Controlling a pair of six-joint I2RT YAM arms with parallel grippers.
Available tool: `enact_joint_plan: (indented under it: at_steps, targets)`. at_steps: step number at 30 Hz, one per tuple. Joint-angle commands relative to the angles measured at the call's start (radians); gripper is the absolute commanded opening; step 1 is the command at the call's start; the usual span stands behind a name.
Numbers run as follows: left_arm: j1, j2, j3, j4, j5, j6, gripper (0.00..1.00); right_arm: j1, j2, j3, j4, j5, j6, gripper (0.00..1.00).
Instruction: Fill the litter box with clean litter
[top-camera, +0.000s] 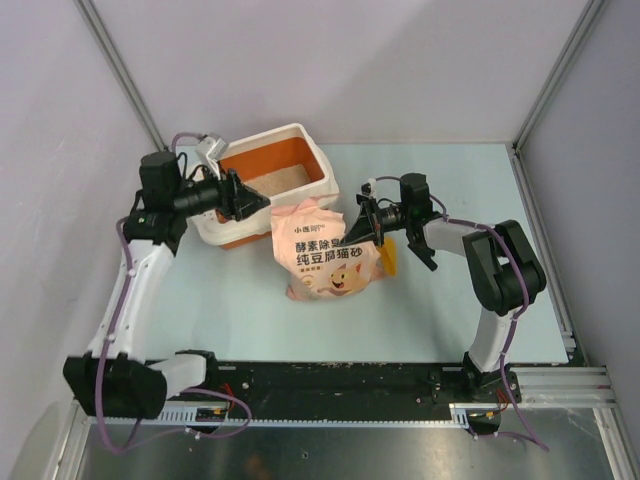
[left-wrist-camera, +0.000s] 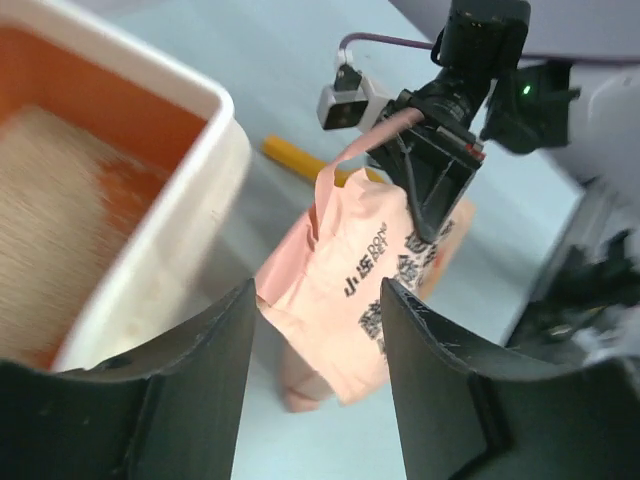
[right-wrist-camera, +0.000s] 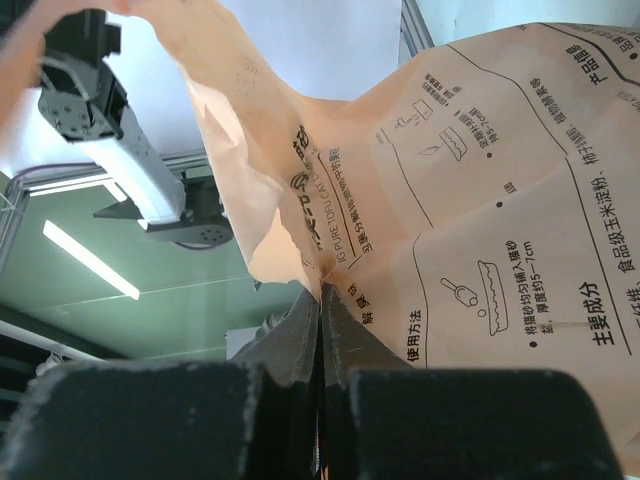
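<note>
The litter box (top-camera: 312, 160) stands at the back left, cream-white outside and orange inside. Pale beige clean litter (top-camera: 286, 180) covers part of its floor, and both show in the left wrist view, the box (left-wrist-camera: 215, 115) and the litter (left-wrist-camera: 50, 210). A pink-beige printed bag (top-camera: 325, 255) stands just right of the box. My right gripper (top-camera: 358, 226) is shut on the bag's upper right edge (right-wrist-camera: 322, 292). My left gripper (top-camera: 252, 203) is open over the middle of the box's near rim. The bag's loose corner (left-wrist-camera: 345, 300) shows beyond its jaws, not held.
A yellow-orange scoop (top-camera: 388, 258) lies on the table behind the bag's right side; its handle (left-wrist-camera: 295, 158) shows in the left wrist view. Grey walls with metal posts close the back and sides. The pale table (top-camera: 450, 300) stretches to the right and front.
</note>
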Motion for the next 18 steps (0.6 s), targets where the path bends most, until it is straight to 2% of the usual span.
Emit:
enact_joint_plan:
  at_steps: [1, 6, 10, 13, 18]
  targets:
    - [-0.109, -0.094, 0.084, -0.073, -0.104, 0.425, 0.6, 0.007, -0.028, 0.071, 0.037, -0.14, 0.042, 0.0]
    - [-0.309, -0.092, 0.086, -0.111, -0.144, 0.648, 0.71, 0.004, -0.026, 0.077, 0.03, -0.142, 0.033, 0.0]
    - [-0.462, -0.033, 0.077, -0.188, -0.189, 0.838, 0.73, -0.005, -0.043, 0.079, 0.025, -0.145, 0.021, 0.0]
    - [-0.531, 0.002, 0.045, -0.191, -0.242, 0.948, 0.73, -0.009, -0.054, 0.077, -0.028, -0.146, -0.024, 0.0]
    - [-0.584, 0.071, 0.042, -0.194, -0.262, 1.032, 0.72, -0.007, -0.056, 0.077, -0.082, -0.145, -0.059, 0.0]
